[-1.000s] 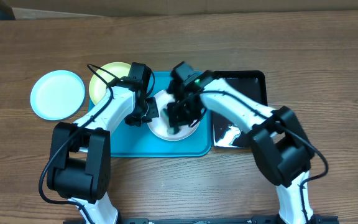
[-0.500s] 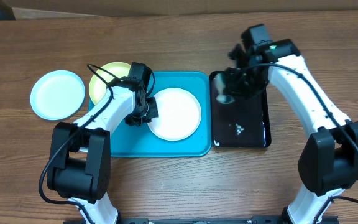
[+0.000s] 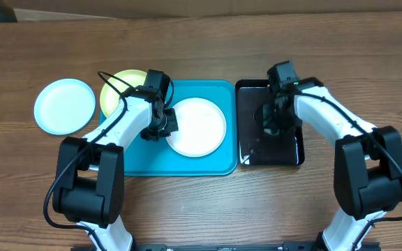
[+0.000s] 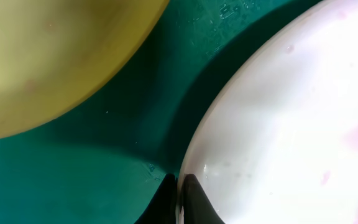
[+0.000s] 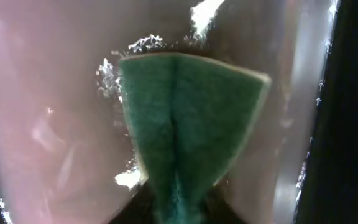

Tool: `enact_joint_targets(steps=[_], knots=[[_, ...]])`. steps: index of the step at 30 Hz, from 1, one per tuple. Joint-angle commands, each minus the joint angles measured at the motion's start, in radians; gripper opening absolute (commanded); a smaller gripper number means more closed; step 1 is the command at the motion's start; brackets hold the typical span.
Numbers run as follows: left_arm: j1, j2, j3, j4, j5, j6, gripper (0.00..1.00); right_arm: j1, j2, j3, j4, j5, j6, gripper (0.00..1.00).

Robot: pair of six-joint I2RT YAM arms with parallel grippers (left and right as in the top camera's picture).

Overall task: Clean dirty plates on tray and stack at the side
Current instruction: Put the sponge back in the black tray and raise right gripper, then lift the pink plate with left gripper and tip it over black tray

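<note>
While the white plate (image 3: 199,127) lies flat in the middle of the turquoise tray (image 3: 187,164), its left rim is pinched by the left gripper (image 3: 160,125). In the left wrist view the jaws are pressed together on that edge, one tip just inside the rim and one just outside it. A few faint pinkish marks show on the plate's glossy surface.

Up and to the left, the yellow-green plate (image 3: 117,89) sits at the tray's far left corner. Part of it lies over the tray and part reaches past the rim. It is close to the white plate but apart from it, with bare turquoise between them. The light blue plate (image 3: 65,104) rests on the table (image 3: 201,42) to the left of the tray, just beside the yellow-green one.

Right of the turquoise tray, nearly touching its edge, stands the glossy black tray (image 3: 288,150). The right gripper (image 3: 272,120) hangs over its middle. In the right wrist view its jaws are opening to let go of a green sponge (image 5: 185,118), which is creased down its middle and fans out away from them, close above the shiny wet tray floor. Whether the sponge touches that floor cannot be told.
</note>
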Motion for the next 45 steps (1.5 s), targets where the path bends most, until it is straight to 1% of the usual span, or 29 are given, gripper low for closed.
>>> enact_joint_targets(steps=[1, 2, 5, 6, 8, 10, 12, 15, 20, 21, 22, 27, 30, 31, 35, 40, 43, 45], knots=[[0.003, 0.016, -0.010, 0.002, 0.001, -0.007, 0.06, 0.004, -0.012, 0.018, -0.004, 0.033, 0.000, 0.38], [0.003, 0.016, -0.010, 0.002, 0.001, -0.007, 0.08, 0.003, -0.012, 0.037, -0.020, 0.032, 0.000, 0.43], [0.003, 0.016, -0.010, 0.002, 0.001, -0.007, 0.11, -0.003, -0.012, 0.120, -0.097, 0.032, 0.000, 0.52], [0.003, 0.016, -0.010, 0.002, 0.000, -0.007, 0.13, -0.005, -0.012, 0.159, -0.131, 0.032, -0.001, 0.58], [0.003, 0.016, -0.010, 0.002, 0.001, -0.006, 0.18, -0.013, -0.012, 0.235, -0.190, 0.033, -0.001, 0.73], [0.003, 0.016, -0.010, 0.002, 0.000, -0.006, 0.24, -0.022, -0.012, 0.299, -0.233, 0.034, 0.000, 0.82], [0.003, 0.016, -0.010, 0.002, 0.001, -0.006, 0.26, -0.043, -0.012, 0.346, -0.259, 0.032, 0.012, 0.87], [0.003, 0.016, -0.010, 0.002, 0.000, -0.006, 0.26, -0.095, -0.012, 0.366, -0.251, 0.032, 0.055, 0.95], [0.003, 0.016, -0.010, 0.001, 0.000, -0.005, 0.20, -0.220, -0.009, 0.366, -0.241, 0.032, 0.057, 0.95], [0.003, 0.016, -0.010, 0.001, 0.000, -0.005, 0.19, -0.243, -0.009, 0.366, -0.243, 0.033, 0.056, 0.97], [0.003, 0.016, -0.010, 0.001, 0.000, -0.006, 0.18, -0.270, -0.009, 0.366, -0.247, 0.032, 0.057, 1.00], [0.003, 0.016, -0.010, 0.002, 0.000, -0.006, 0.18, -0.360, -0.009, 0.364, -0.254, 0.032, 0.057, 1.00], [0.003, 0.016, -0.010, -0.005, 0.010, -0.006, 0.10, -0.387, -0.009, 0.364, -0.254, 0.032, 0.056, 1.00], [0.004, 0.016, -0.009, -0.014, 0.026, -0.006, 0.04, -0.393, -0.009, 0.364, -0.254, 0.032, 0.056, 1.00], [0.006, 0.016, 0.003, -0.045, 0.101, -0.005, 0.04, -0.400, -0.009, 0.364, -0.254, 0.032, 0.056, 1.00], [0.012, 0.015, 0.085, -0.122, 0.104, 0.049, 0.04, -0.400, -0.009, 0.364, -0.254, 0.032, 0.056, 1.00], [0.019, 0.015, 0.157, -0.190, 0.060, 0.059, 0.04, -0.400, -0.009, 0.364, -0.254, 0.032, 0.056, 1.00], [0.019, 0.015, 0.206, -0.233, -0.004, 0.059, 0.04, -0.400, -0.009, 0.364, -0.254, 0.032, 0.056, 1.00]])
